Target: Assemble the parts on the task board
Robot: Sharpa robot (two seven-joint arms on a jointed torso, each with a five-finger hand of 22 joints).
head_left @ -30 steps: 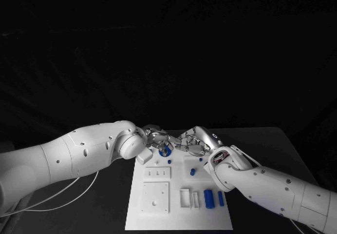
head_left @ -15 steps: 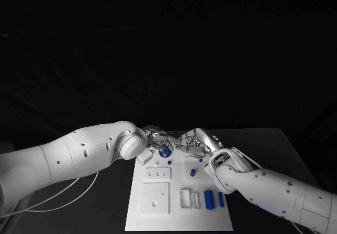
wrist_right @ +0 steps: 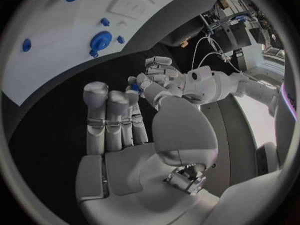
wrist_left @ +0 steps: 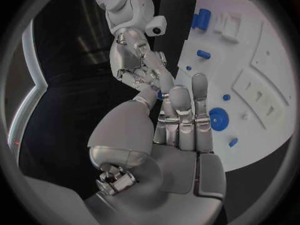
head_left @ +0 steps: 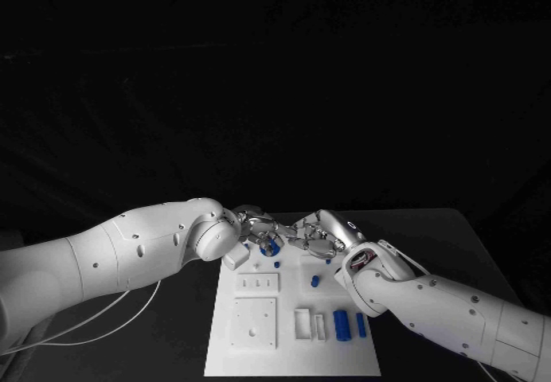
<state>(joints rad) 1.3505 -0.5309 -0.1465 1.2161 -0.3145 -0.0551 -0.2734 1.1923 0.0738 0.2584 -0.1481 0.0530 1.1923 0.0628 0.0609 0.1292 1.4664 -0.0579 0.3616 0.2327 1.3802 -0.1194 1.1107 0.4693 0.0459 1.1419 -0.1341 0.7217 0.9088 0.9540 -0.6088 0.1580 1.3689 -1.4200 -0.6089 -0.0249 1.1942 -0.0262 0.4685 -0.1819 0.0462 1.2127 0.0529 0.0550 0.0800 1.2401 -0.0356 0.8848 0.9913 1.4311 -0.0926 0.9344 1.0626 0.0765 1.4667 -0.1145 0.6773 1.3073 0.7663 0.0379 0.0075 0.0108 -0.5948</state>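
meeting fingertip to fingertip at the far end of the white task board (head_left: 293,350), just above centre of the head frame, the left robot hand (head_left: 255,228) and right robot hand (head_left: 312,235) pinch a small blue part (wrist_left: 160,95) between them, likely a handover. a blue gear (head_left: 269,248) sits on the board just below; blue pegs (head_left: 341,323) wait lower right.

Parts (head_left: 341,322) apparently on task board (head_left: 293,350)
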